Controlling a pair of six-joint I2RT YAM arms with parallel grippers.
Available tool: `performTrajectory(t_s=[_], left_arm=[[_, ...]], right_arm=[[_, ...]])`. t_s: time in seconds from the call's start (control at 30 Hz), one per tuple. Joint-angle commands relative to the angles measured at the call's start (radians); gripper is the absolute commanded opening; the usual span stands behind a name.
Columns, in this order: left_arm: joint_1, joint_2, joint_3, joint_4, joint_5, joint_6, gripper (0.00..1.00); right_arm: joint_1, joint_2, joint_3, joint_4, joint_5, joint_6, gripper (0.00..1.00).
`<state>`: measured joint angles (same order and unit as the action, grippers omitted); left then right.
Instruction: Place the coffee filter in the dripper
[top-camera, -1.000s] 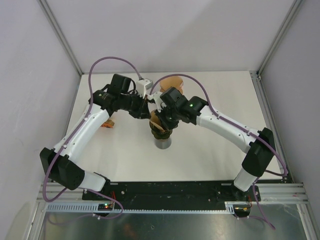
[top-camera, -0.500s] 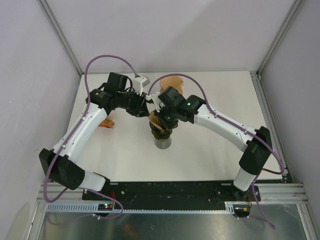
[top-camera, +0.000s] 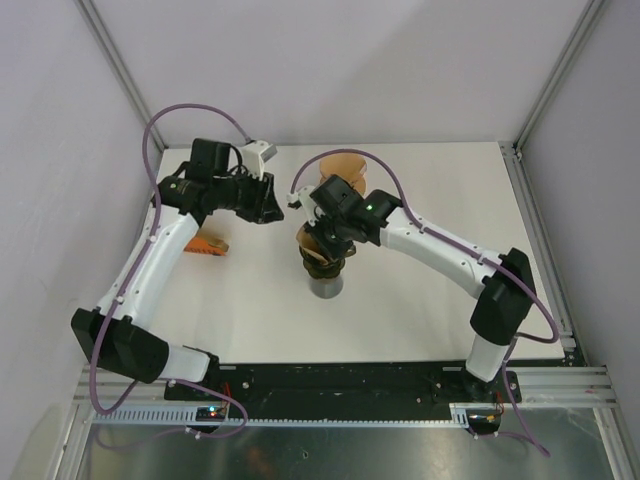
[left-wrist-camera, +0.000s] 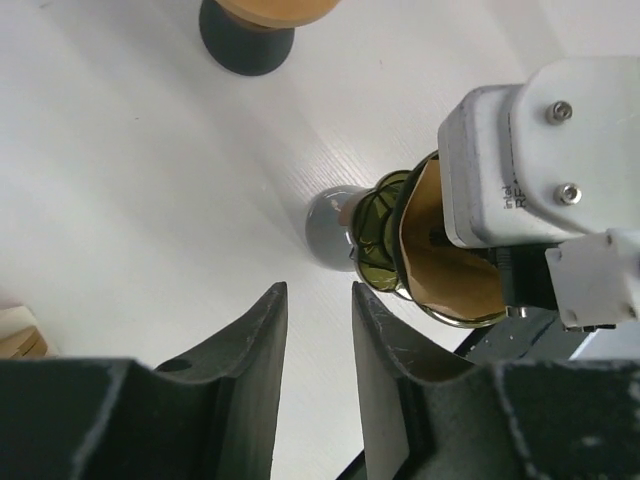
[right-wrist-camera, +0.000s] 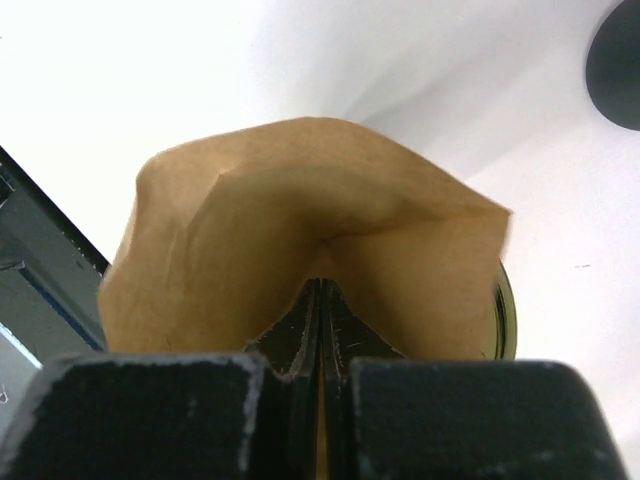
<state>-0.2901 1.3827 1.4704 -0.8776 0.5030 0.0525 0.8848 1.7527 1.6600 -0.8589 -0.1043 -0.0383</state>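
Spanning the scene, one white worktop (top-camera: 430, 300) carries two arms. The right fingers (right-wrist-camera: 320, 300) are clenched on the single brown coffee filter (right-wrist-camera: 300, 210), which is held at the mouth of the one green glass dripper (left-wrist-camera: 385, 225) near the worktop's middle. The left fingers (left-wrist-camera: 318, 300) hang near it on the left-edge side, slightly parted and empty. One brown-topped stand (top-camera: 345, 165) sits towards the far edge, and one small orange object (top-camera: 208, 245) lies near the left edge.
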Motion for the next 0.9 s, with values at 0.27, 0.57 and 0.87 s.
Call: performTrajectory(t_s=[0.27,0.57,0.87], left_arm=[[0.124,-0.049,0.059,0.016,0.007,0.017,0.4],[0.15,-0.048,0.051,0.016,0.021,0.026,0.4],[0.161,-0.054,0.04,0.022,0.03,0.028,0.41]], right_arm=[[0.052,0.086,0.153,-0.101,0.116,-0.041,0.0],[0.096,0.165,0.22,-0.181,0.208,-0.052,0.0],[0.099,0.203,0.218,-0.204,0.241,-0.051,0.0]])
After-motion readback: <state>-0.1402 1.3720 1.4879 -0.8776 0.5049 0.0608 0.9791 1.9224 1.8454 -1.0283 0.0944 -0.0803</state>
